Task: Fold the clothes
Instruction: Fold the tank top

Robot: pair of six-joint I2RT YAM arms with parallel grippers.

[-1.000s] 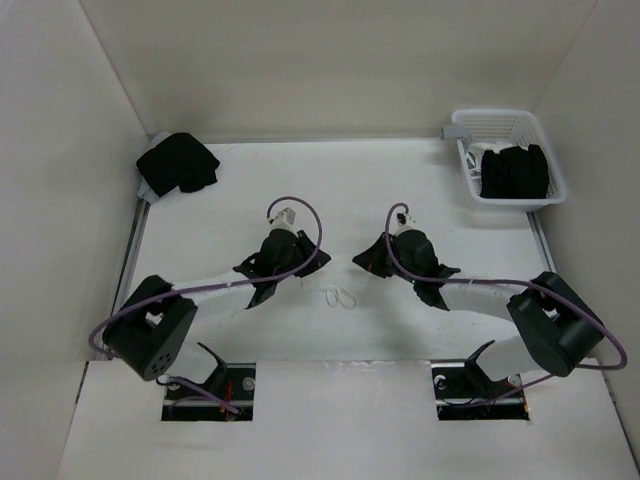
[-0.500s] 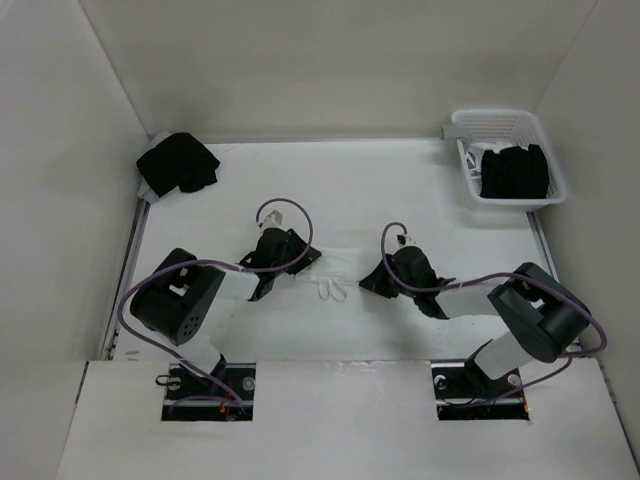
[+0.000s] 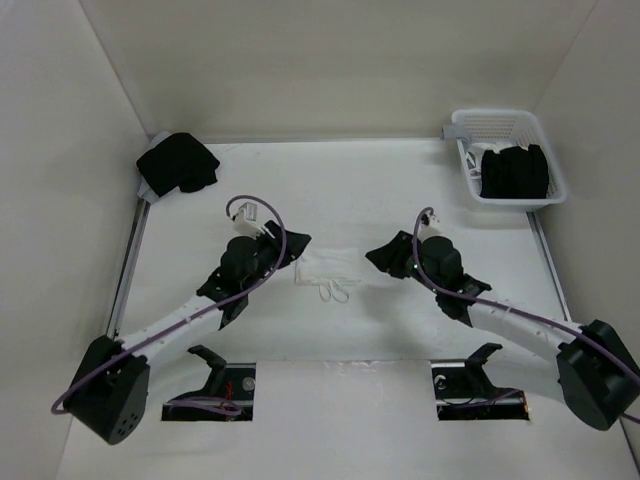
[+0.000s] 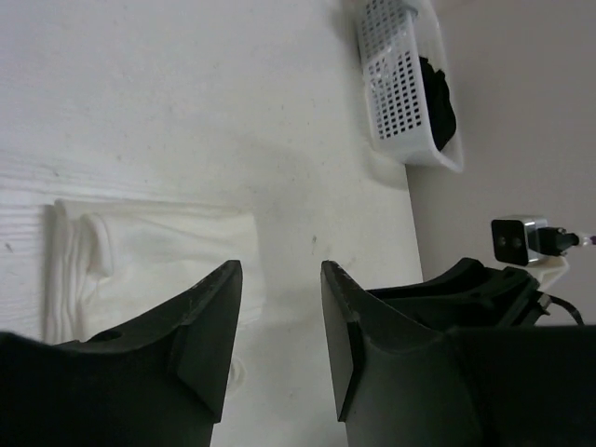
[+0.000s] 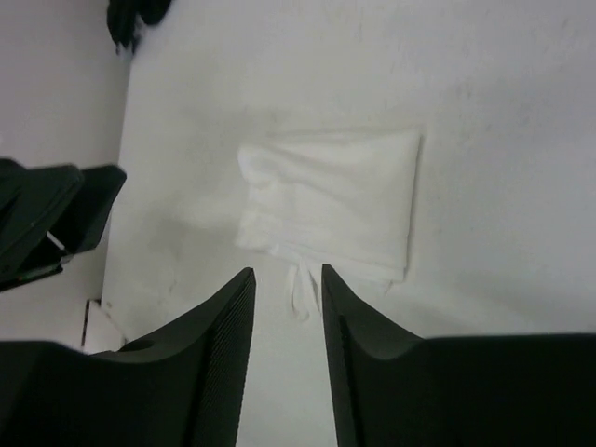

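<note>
White fabric, the camisole top (image 3: 328, 267), is found lying folded flat at the centre of the table (image 3: 400, 190), with its straps (image 3: 335, 292) at the 6 o'clock edge. The left gripper (image 3: 293, 247) is positioned at its 9 o'clock and the right gripper (image 3: 376, 256) at its 3 o'clock. Both sets of jaws are parted and nothing is gripped.

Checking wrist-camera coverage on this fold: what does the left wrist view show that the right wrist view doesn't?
Only the left wrist view: a white plastic lattice basket holding a black garment, and part of the right arm. Only the right wrist view: a loose black cloth heap at the white table's corner, and part of the left arm. Both: the folded thin white fabric camisole top lying flat on that table.
</note>
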